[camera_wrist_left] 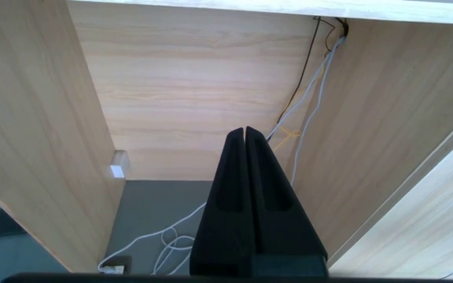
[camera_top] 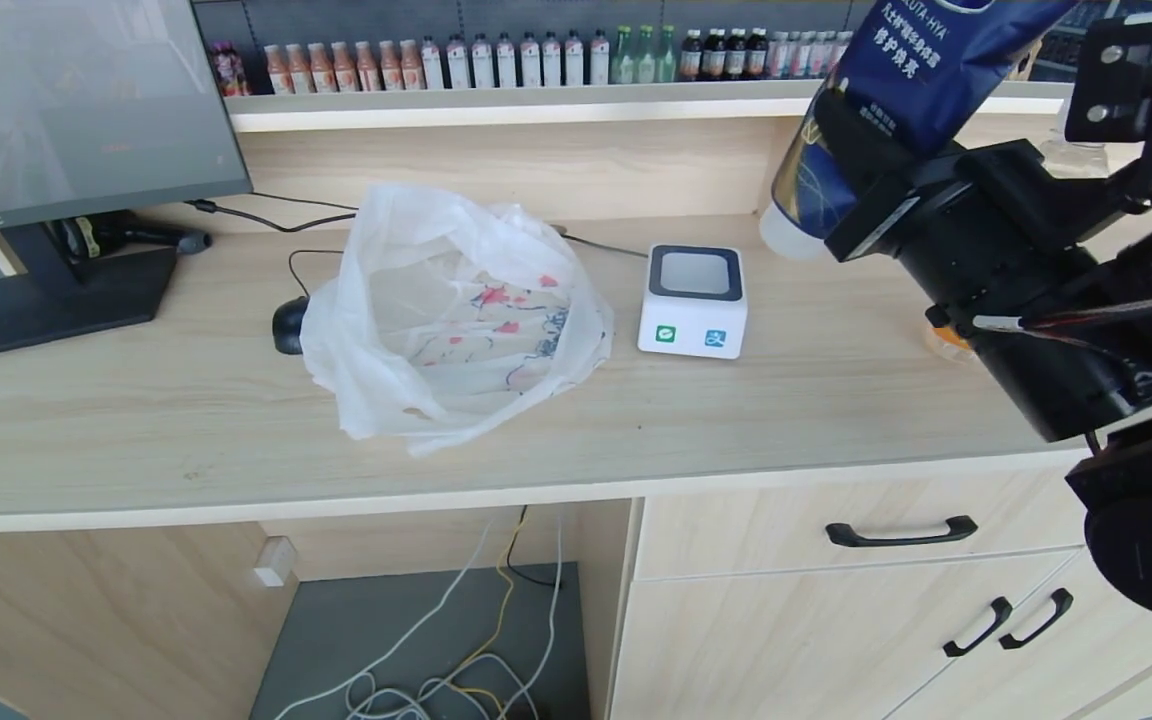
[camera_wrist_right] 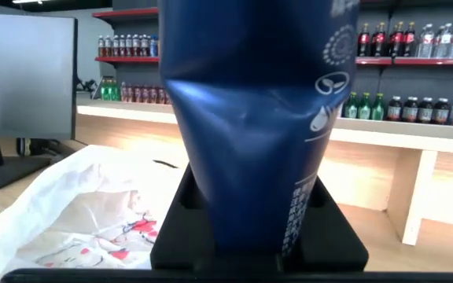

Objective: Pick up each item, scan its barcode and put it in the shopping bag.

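My right gripper (camera_top: 871,160) is shut on a dark blue tube (camera_top: 901,90) with a white cap, held tilted above the counter's right side, cap end pointing down toward the white scanner box (camera_top: 693,300). In the right wrist view the blue tube (camera_wrist_right: 250,118) sits squeezed between the gripper (camera_wrist_right: 254,208) fingers. The white plastic shopping bag (camera_top: 446,315) lies open in the middle of the counter, left of the scanner. My left gripper (camera_wrist_left: 246,145) is shut and points nearly level toward the open space with cables below the counter.
A monitor (camera_top: 76,110) on a black stand occupies the counter's left end, with a black mouse (camera_top: 288,325) beside the bag. An orange-topped item (camera_top: 948,340) lies behind my right arm. A raised shelf runs along the counter's back. Drawers sit below right.
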{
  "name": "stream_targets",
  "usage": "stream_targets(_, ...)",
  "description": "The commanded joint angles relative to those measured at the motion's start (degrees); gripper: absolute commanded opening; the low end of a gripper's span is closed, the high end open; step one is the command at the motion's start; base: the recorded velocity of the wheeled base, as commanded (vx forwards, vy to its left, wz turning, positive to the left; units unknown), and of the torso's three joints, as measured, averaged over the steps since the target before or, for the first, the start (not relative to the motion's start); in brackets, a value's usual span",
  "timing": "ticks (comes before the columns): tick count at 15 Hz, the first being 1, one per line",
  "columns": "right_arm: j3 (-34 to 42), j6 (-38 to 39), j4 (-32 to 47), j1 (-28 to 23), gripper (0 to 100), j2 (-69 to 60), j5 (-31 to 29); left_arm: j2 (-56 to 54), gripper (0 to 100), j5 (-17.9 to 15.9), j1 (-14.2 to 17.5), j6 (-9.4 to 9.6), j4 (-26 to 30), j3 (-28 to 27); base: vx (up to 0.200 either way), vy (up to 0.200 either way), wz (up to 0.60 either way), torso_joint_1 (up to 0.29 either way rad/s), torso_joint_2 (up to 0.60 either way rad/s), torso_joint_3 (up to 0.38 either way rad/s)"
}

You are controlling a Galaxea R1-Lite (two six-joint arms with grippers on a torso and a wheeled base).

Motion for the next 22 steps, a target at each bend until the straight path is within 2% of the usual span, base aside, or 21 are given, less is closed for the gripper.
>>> stream_targets(1, -1.2, 0.0, 0.1, -0.5, 0, 1.7, 0.0, 0.0, 0, 0.0, 0.0, 0.01, 0.0, 0.0, 0.0, 0.2, 0.0, 0.002, 0.0, 0.002)
stream_targets(18, -0.4, 0.6, -1.5, -0.4, 0, 2.3, 0.0, 0.0, 0, 0.0, 0.0, 0.1, 0.0, 0.0, 0.0, 0.2, 0.0, 0.002, 0.0, 0.0)
stream_targets(22, 0.2, 0.5, -1.5, -0.2, 0, 1.5, 0.2, 0.0, 0, 0.0, 0.0, 0.19, 0.0, 0.0, 0.0, 0.0, 0.0, 0.0, 0.0, 0.0)
